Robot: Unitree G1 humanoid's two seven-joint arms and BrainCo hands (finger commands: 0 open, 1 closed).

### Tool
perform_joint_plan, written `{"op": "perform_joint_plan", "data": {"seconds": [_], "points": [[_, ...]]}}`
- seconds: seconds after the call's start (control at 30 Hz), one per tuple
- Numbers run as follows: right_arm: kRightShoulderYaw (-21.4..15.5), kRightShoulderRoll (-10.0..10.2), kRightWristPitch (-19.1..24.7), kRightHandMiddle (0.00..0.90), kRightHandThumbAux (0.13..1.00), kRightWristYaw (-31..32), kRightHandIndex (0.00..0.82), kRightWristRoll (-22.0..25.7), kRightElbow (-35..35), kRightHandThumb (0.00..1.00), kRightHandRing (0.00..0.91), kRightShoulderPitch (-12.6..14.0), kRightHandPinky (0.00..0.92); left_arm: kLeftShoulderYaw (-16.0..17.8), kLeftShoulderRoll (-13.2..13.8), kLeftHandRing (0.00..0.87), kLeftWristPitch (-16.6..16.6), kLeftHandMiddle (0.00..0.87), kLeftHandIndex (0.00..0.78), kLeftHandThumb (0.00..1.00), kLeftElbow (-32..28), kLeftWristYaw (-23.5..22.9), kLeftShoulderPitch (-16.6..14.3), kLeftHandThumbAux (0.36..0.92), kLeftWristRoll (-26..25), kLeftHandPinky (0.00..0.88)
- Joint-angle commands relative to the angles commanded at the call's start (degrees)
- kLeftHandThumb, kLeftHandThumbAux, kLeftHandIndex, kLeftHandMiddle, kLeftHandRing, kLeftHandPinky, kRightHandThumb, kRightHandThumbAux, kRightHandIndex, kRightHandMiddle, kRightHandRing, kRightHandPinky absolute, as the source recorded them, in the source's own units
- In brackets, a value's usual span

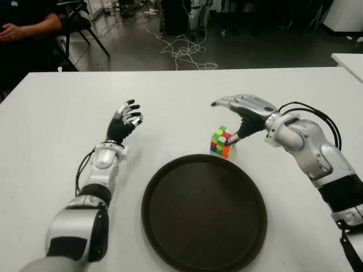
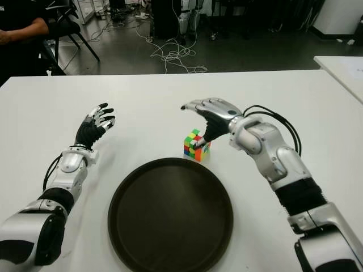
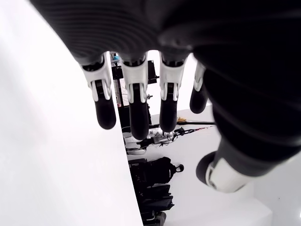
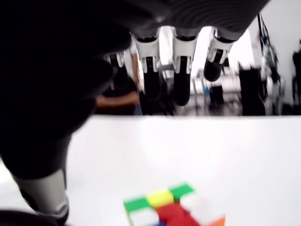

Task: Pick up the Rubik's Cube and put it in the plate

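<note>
The Rubik's Cube stands on the white table, just beyond the far rim of the round dark plate. My right hand hovers over the cube. Its fingers stretch out above it and its thumb is near the cube. In the right wrist view the cube lies below the straight fingers, which are not closed on it. My left hand shows to the left of the plate, fingers spread and holding nothing.
A person's arm and a black chair are beyond the table's far left corner. Cables lie on the floor behind the table. A second white table edges in at the far right.
</note>
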Motion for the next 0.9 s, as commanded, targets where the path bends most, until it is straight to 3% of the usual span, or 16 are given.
{"op": "perform_joint_plan", "data": {"seconds": [0.9], "points": [[1.2,-0.5,2.4,0.133,0.760,1.4,0.083,-1.2,-2.1,0.000,0.125,0.4,0.090,-0.1,-0.2,0.203,0.0,0.190,0.125,0.189,-0.2,0.0,0.1,0.724,0.0,0.220]]}}
